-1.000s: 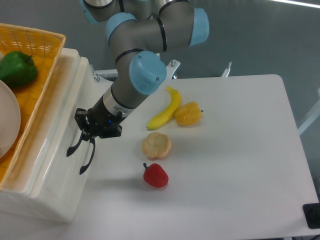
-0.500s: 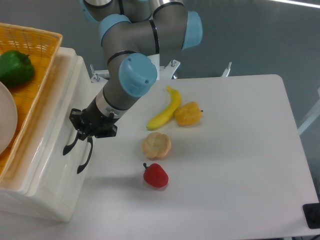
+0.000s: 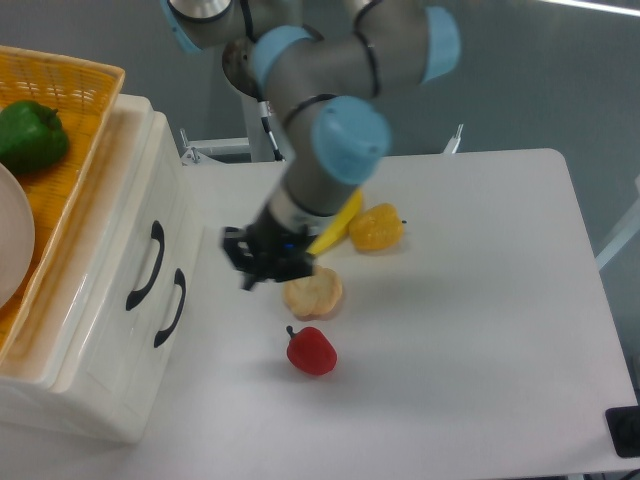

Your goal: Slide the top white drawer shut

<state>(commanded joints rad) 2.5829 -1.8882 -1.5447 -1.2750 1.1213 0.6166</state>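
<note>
Top white drawer (image 3: 120, 250) sits flush, handle (image 3: 146, 265) facing the table; I see gripper (image 3: 250, 272) well clear beside bread roll (image 3: 313, 292), jaw state unclear.

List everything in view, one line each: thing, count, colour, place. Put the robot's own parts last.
top white drawer: 1, white with a black handle, upper front of the cabinet at left, flush with the front
lower drawer: 1, white with a black handle, just below it
basket: 1, orange, on top of the cabinet
green pepper: 1, green, in the basket
plate: 1, white, in the basket, partly out of frame
banana: 1, yellow, mid table, partly behind the arm
yellow pepper: 1, yellow, right of the banana
bun: 1, tan, below the banana
red pepper: 1, red, below the bun
table: 1, white
arm: 1, grey with blue caps, over the table
pincer: 1, black, left of the bun, away from the cabinet
</note>
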